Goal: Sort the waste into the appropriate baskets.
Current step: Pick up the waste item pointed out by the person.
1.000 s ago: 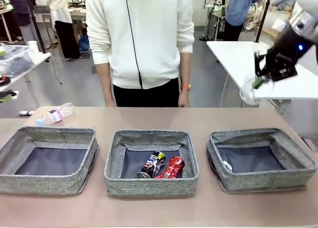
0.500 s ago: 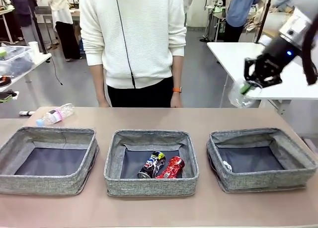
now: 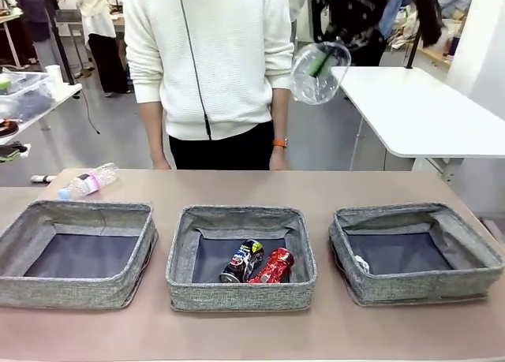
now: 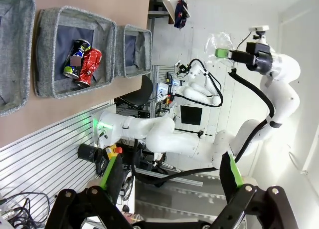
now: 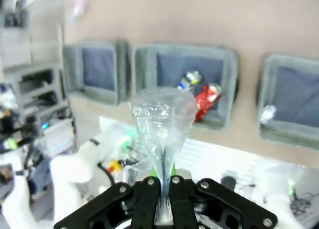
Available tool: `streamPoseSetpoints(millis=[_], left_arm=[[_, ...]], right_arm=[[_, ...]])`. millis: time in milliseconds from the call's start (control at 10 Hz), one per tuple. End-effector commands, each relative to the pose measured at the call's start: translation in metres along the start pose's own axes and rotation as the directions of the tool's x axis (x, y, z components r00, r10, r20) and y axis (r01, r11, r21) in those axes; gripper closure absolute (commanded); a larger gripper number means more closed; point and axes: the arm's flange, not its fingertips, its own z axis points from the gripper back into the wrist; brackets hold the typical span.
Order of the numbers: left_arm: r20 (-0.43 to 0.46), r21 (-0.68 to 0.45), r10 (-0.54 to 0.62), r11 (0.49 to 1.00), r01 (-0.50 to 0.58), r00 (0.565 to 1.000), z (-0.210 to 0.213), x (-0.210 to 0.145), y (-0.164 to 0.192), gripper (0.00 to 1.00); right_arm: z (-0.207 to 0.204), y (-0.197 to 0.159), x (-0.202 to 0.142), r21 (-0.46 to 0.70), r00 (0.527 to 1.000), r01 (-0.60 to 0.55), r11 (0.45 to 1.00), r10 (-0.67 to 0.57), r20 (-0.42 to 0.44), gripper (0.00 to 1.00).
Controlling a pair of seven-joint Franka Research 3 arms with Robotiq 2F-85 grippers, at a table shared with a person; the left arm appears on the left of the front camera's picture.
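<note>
Over the tan table [image 3: 331,184], right pincer [image 5: 160,181] clamps a crinkled clear bottle [image 3: 319,72]; left pincer [image 4: 172,171] gapes.

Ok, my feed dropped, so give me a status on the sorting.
Left gripper open, empty. Right gripper shut on a clear bottle, held high. Second bottle lies behind the left basket. Nothing in the way.

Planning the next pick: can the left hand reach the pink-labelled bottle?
Probably yes: the left hand is open, and the pink-labelled bottle lies free on the table beyond the left basket.
</note>
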Motion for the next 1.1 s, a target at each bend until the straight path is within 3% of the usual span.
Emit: streamPoseSetpoints(millis=[0,200,800,1000], left_arm=[[0.000,-0.020,-0.014,1.000,0.014,1.000,-0.002,-0.001,-0.002,0.00],[0.000,-0.020,-0.014,1.000,0.014,1.000,-0.002,-0.001,-0.002,0.00],[0.000,-0.020,-0.014,1.000,0.014,1.000,-0.002,-0.001,-0.002,0.00],[0.000,-0.020,-0.014,1.000,0.014,1.000,-0.002,-0.001,-0.002,0.00]], right_arm=[[0.002,0.017,0.019,-0.049,0.999,-0.036,0.998,0.034,-0.041,0.99],[0.010,0.046,0.008,-0.080,0.998,-0.069,0.994,0.070,0.006,0.99],[0.030,0.075,0.000,0.063,0.994,-0.083,0.995,0.078,0.083,0.99],[0.026,0.074,0.002,0.111,0.993,-0.113,0.987,0.109,0.043,0.99]])
